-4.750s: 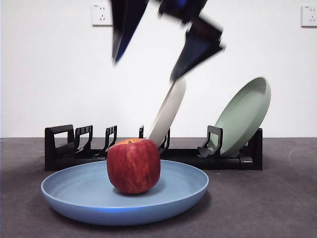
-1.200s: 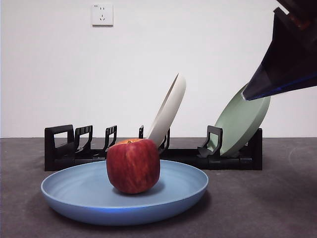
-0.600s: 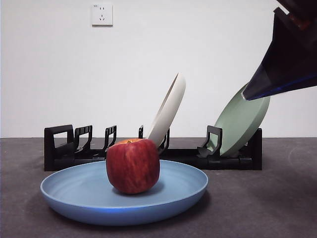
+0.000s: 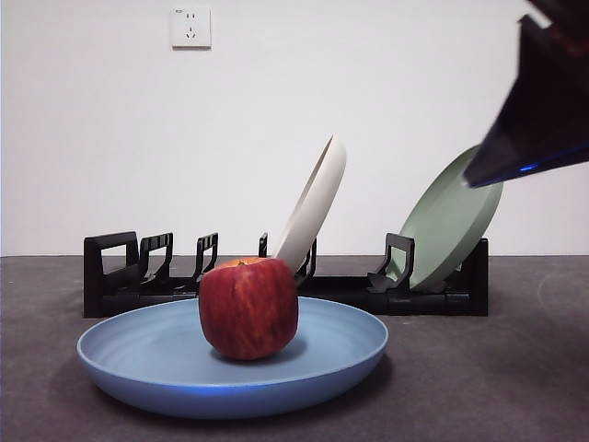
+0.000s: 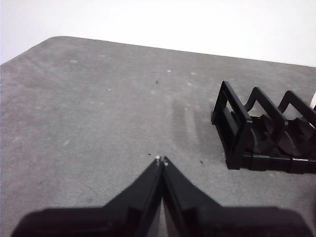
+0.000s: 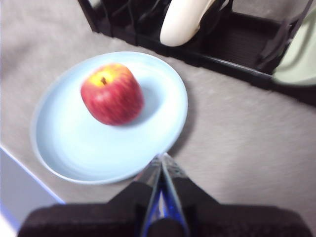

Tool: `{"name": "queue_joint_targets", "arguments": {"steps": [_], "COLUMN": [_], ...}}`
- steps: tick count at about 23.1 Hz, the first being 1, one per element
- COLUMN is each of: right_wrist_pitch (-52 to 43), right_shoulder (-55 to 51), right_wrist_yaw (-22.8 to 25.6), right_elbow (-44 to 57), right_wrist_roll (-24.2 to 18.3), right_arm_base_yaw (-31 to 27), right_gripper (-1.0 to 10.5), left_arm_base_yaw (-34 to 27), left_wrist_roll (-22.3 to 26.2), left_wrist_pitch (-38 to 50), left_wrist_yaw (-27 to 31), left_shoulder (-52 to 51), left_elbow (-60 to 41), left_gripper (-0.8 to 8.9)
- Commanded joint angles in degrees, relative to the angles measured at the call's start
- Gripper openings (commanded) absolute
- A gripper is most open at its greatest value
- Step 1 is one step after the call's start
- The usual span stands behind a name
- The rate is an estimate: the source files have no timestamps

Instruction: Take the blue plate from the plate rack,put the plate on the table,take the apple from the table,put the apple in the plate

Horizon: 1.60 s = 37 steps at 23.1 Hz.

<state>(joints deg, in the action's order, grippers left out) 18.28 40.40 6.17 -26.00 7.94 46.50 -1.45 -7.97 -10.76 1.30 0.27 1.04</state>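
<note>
The dark red apple (image 4: 248,308) (image 6: 112,93) rests inside the light-blue plate (image 4: 147,368) (image 6: 64,148), which lies flat on the grey table (image 4: 497,378) in front of the black plate rack (image 4: 115,272) (image 6: 232,47). My right gripper (image 6: 161,156) is shut and empty, raised well to the right of the light-blue plate; in the front view it shows as a dark shape (image 4: 543,110) at the upper right. My left gripper (image 5: 161,159) is shut and empty over bare table, beside the rack's end piece (image 5: 232,126).
A cream-white plate (image 4: 313,207) (image 6: 185,22) leans in the rack's middle slot. A pale green plate (image 4: 451,216) (image 6: 298,64) leans at the rack's right end. Wall sockets (image 4: 190,26) sit on the white wall behind.
The dark arm at the upper right has shifted slightly further right since half a second ago. Apple, plates and rack have stayed put.
</note>
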Motion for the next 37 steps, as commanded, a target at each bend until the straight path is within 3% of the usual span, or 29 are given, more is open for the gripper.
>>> {"name": "queue_joint_targets", "arguments": {"steps": [1, 5, 8, 12, 19, 23, 37], "right_wrist_pitch": [-0.3, -0.2, -3.0, -12.0, -13.1, -8.0, -7.9], "right_shoulder": [-4.0, -13.8, -22.5, -31.4, -37.7, -40.3, -40.3], "right_wrist_yaw": [3.4, 2.2, -3.4, -8.3, -8.3, -9.3, -9.0], "right_elbow": [0.4, 2.3, 7.0, 17.0, 25.5, 25.7, 25.7], "right_wrist_roll": [-10.4, -12.3, -12.4, -12.3, -10.1, -9.3, -9.2], "right_arm_base_yaw": [-3.1, -16.8, -29.1, -36.9, -38.7, -38.6, -38.6], "right_gripper": [-0.1, -0.1, 0.0, 0.0, 0.0, 0.0, 0.0], "left_arm_base_yaw": [-0.2, -0.2, -0.2, -0.2, -0.2, -0.2, -0.2], "left_wrist_roll": [0.5, 0.5, 0.5, 0.5, 0.5, 0.5, 0.5], "left_wrist_pitch": [0.1, 0.1, 0.1, 0.1, 0.1, 0.1, 0.2], "left_wrist_yaw": [0.0, 0.0, -0.1, -0.1, -0.1, -0.1, -0.1], "left_shoulder": [-0.2, -0.2, -0.2, -0.2, -0.2, -0.2, -0.2], "left_elbow": [-0.8, -0.8, -0.8, -0.8, -0.8, -0.8, -0.8], "left_gripper": [-0.01, -0.01, -0.01, -0.01, -0.01, -0.01, -0.01]}}
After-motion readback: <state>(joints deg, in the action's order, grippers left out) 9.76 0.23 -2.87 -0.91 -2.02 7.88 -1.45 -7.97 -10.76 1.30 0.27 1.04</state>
